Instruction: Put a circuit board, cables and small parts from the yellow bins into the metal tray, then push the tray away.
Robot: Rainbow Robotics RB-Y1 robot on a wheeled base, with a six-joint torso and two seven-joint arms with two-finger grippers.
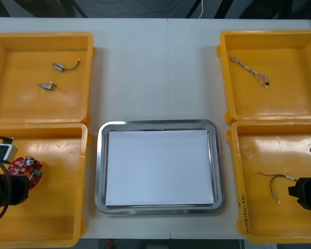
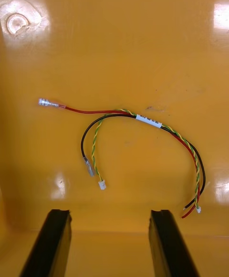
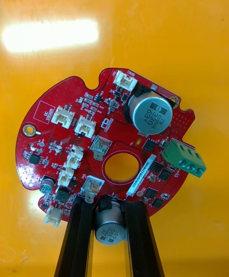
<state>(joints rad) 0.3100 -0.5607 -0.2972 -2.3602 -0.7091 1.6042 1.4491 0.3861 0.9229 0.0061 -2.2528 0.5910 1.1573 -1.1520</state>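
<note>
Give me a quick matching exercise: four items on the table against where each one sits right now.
Items
1. circuit board
2. red and yellow cable
3. small metal parts
4. twisted cable

Places
A. far-right yellow bin
B. held by the left gripper, in the near-left yellow bin
C. far-left yellow bin
D. near-right yellow bin, ahead of the open right gripper

Pairs: 1-B, 2-D, 3-C, 4-A.
</note>
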